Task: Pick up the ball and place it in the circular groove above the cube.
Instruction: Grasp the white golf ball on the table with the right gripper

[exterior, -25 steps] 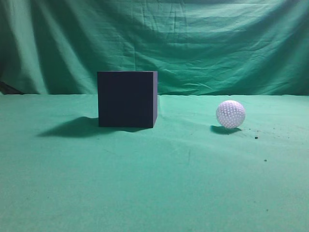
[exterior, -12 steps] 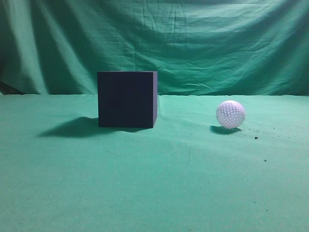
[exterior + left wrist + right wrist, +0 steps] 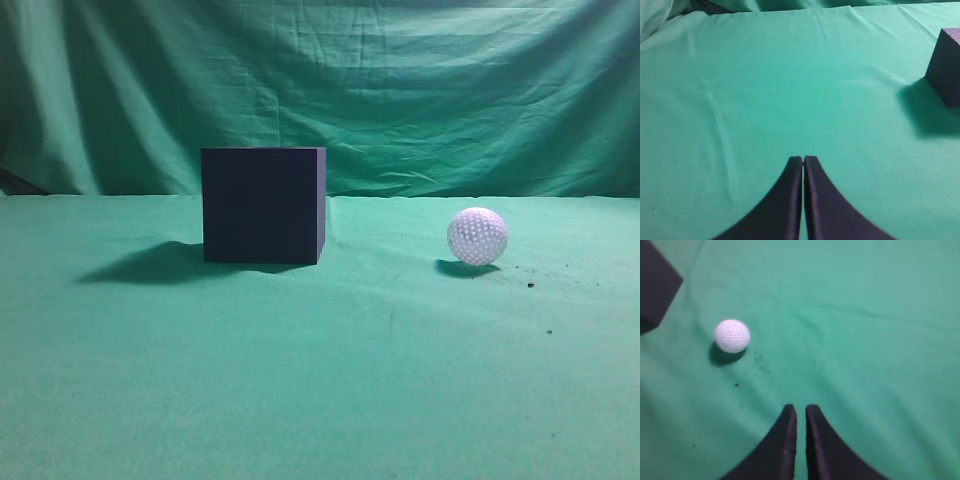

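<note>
The dark navy cube [image 3: 263, 205] stands on the green cloth left of centre; its top face is hidden in the exterior view. It shows at the right edge of the left wrist view [image 3: 947, 67] and at the top left corner of the right wrist view [image 3: 655, 285]. The white dimpled ball [image 3: 477, 236] rests on the cloth to the cube's right. In the right wrist view the ball [image 3: 732, 335] lies ahead and left of my right gripper [image 3: 801, 407], which is empty, its fingers nearly together with a thin slit. My left gripper [image 3: 803, 158] is shut and empty, left of the cube.
A green cloth [image 3: 320, 380] covers the table and hangs as a backdrop [image 3: 400, 90] behind it. Small dark specks [image 3: 530, 284] lie on the cloth near the ball. Neither arm shows in the exterior view.
</note>
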{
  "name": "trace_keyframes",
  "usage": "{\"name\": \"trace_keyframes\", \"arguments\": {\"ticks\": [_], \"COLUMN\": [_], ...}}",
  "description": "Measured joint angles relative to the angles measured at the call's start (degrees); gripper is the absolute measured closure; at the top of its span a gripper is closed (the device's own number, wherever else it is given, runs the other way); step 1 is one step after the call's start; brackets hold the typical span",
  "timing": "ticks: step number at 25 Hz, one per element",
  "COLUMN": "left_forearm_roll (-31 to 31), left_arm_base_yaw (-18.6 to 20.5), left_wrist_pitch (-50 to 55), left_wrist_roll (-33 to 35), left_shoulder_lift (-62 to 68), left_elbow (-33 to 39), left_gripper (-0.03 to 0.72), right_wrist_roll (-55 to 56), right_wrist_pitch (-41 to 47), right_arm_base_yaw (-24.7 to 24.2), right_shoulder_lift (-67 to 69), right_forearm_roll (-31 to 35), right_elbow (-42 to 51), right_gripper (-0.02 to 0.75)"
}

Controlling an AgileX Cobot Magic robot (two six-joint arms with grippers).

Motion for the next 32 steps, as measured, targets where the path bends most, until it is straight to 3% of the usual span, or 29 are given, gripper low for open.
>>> {"name": "trace_keyframes", "arguments": {"ticks": [8,12,18,32], "left_forearm_roll": [0.0,0.0,0.0,0.0], "left_arm_base_yaw": [0.0,0.0,0.0,0.0], "left_wrist_pitch": [0.0,0.0,0.0,0.0], "left_wrist_roll": [0.0,0.0,0.0,0.0], "left_shoulder_lift": [0.0,0.0,0.0,0.0], "left_elbow": [0.0,0.0,0.0,0.0], "left_gripper": [0.688,0.688,0.688,0.688], "right_wrist_roll": [-3.22,-7.45,-5.06,0.32], "right_wrist_pitch": [1.4,1.52,1.79,0.52], "right_arm_base_yaw": [12.51,16.53,16.94,16.94], "right_shoulder_lift": [18.78,26.76,36.87,52.05], "right_forearm_roll": [-0.28,-0.38,-0.39,-5.19], "right_elbow": [-10.05,-14.39,-21.06,-28.91], "right_gripper": [0.687,0.503,0.2,0.204]}}
